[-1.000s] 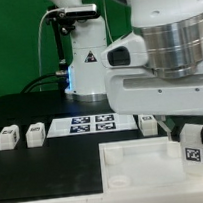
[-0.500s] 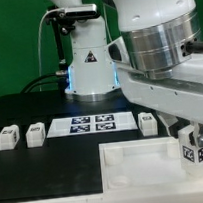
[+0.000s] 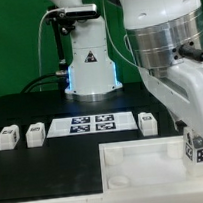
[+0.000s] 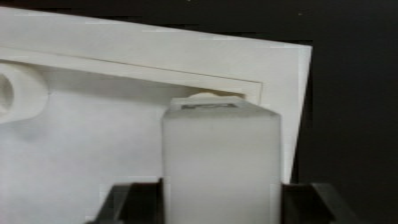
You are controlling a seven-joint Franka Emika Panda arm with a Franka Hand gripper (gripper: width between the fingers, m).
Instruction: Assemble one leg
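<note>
One leg (image 3: 198, 151) is clamped between the jaws above the white tray piece (image 3: 135, 158), by the tabletop's (image 3: 36, 176) near edge at the exterior view's right, and stands upright in what looks like the corner socket (image 4: 210, 98), so keep turning it to screw it in, slowly.

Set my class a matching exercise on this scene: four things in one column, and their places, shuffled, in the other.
Things:
1. held leg
2. marker board
3. leftmost loose leg
4. large white piece

Places:
A. foreground of the exterior view
B. in the gripper, at the large white piece's corner
C. lying flat, just behind the large white piece
D. farthest to the exterior view's left

Pairs: 1-B, 2-C, 3-D, 4-A
</note>
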